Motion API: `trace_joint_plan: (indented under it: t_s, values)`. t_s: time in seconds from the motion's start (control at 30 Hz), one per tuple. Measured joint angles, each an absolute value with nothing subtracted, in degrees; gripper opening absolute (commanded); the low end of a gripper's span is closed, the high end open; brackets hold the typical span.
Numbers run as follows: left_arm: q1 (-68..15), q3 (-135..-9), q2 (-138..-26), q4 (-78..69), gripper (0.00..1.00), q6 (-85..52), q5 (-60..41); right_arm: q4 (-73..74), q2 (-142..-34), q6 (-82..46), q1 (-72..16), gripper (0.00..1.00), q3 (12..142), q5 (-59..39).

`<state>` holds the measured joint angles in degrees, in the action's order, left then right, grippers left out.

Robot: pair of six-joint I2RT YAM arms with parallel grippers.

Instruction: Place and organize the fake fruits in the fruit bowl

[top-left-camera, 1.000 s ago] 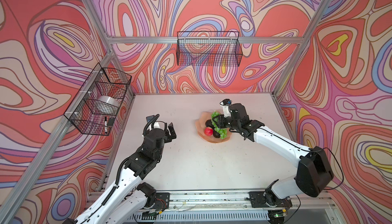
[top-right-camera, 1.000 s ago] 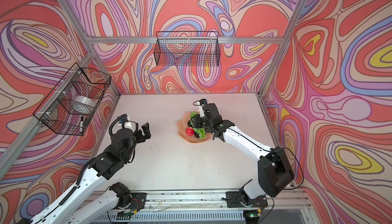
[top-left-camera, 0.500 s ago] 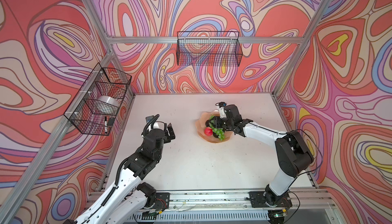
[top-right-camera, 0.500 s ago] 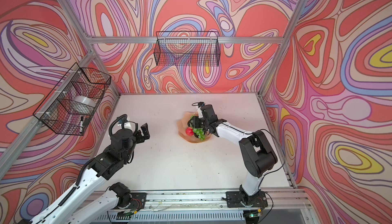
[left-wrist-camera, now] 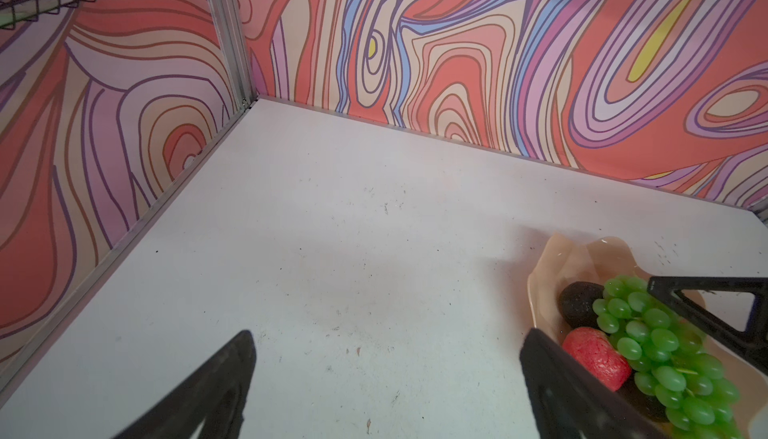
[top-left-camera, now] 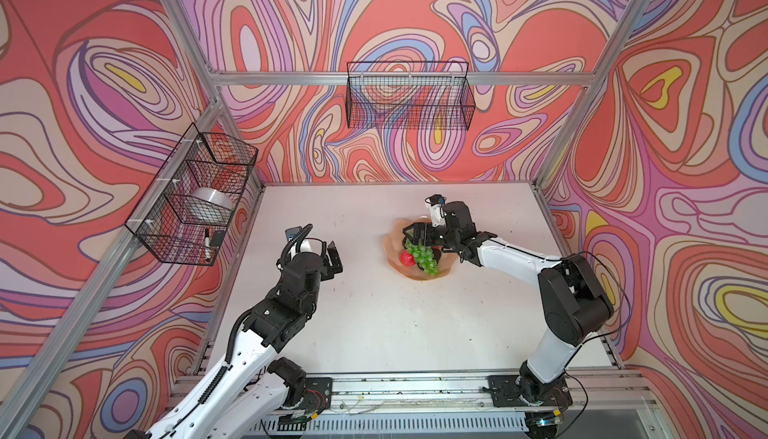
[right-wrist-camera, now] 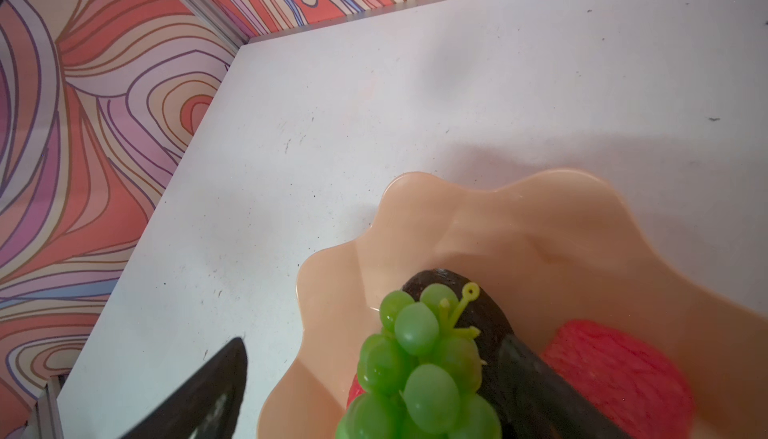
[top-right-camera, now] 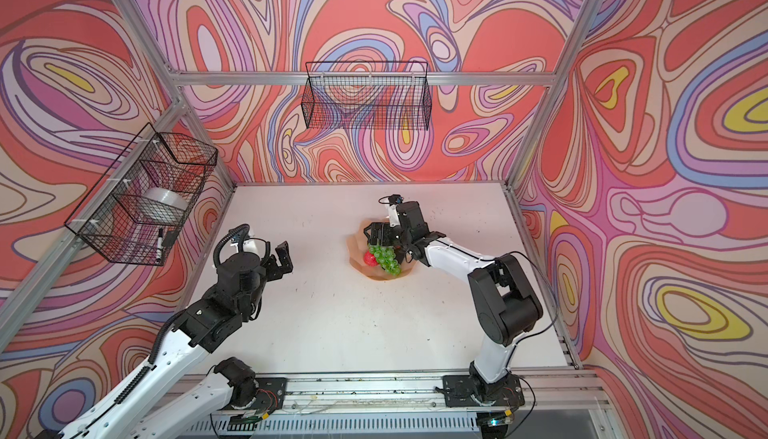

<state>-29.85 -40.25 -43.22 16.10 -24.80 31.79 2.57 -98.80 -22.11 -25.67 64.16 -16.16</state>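
Observation:
The peach-pink fruit bowl (top-left-camera: 417, 278) (top-right-camera: 376, 273) stands on the white table, right of centre. In it lie the green grapes (top-left-camera: 424, 256) (top-right-camera: 387, 259) (right-wrist-camera: 419, 358), draped over a red apple (top-left-camera: 406, 257) (left-wrist-camera: 596, 358) (right-wrist-camera: 615, 370) and a dark avocado (left-wrist-camera: 579, 304) (right-wrist-camera: 478, 308). My right gripper (top-left-camera: 417, 234) (right-wrist-camera: 374, 341) hovers low over the bowl's far side, open, with the stem end of the grapes loose between its fingers. My left gripper (top-left-camera: 329, 256) (left-wrist-camera: 388, 335) stands open and empty above the bare table, left of the bowl (left-wrist-camera: 540, 266).
A black wire basket (top-left-camera: 195, 204) on the left wall holds a tape roll and a marker. Another wire basket (top-left-camera: 409, 96) hangs on the back wall. Patterned walls and aluminium posts close the table on three sides.
My right gripper has opened and let go of the grapes, which now lie in the bowl. Its elbow has moved inward, toward the back and the table's centre. The left arm has barely moved.

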Motion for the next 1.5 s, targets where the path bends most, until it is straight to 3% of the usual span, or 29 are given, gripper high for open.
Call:
trace_joint_plan:
  t_s: [0.3,0.47,0.63,0.8,0.97,1.2,1.23,1.5]
  values:
    - [-28.8,-27.3,-42.9,0.9,1.0,-17.1,44.3,8.6,-78.1,-19.5,-15.1,0.98,50.2,-10.1]
    - [-26.6,-17.2,-45.5,-9.8,1.0,-10.1,50.1,9.8,-70.6,-17.8,-9.6,0.98,38.9,2.7]
    - [-21.3,-11.0,-47.9,-20.2,1.0,-6.6,49.0,18.9,-65.8,-14.0,-8.7,0.98,26.3,13.4]
    - [-13.9,-9.2,-56.1,-27.2,0.97,-5.4,41.8,31.9,-71.1,-9.1,-7.7,0.98,19.9,19.2]
    - [-10.2,-14.5,-66.7,-29.9,0.91,-3.9,31.9,46.8,-82.1,-6.7,-4.1,0.98,18.3,19.0]
    - [-7.7,-15.6,-83.0,-51.8,0.97,-0.9,23.8,60.6,-92.9,-4.9,-1.9,0.98,18.5,15.6]
    - [-7.1,-15.0,-84.9,-53.1,1.0,-0.6,22.5,63.4,-94.9,-4.7,-1.8,0.98,18.4,15.2]
    - [-6.7,-17.3,-88.9,-55.9,1.0,0.0,19.2,67.9,-98.3,-3.9,-1.8,0.98,18.7,13.9]
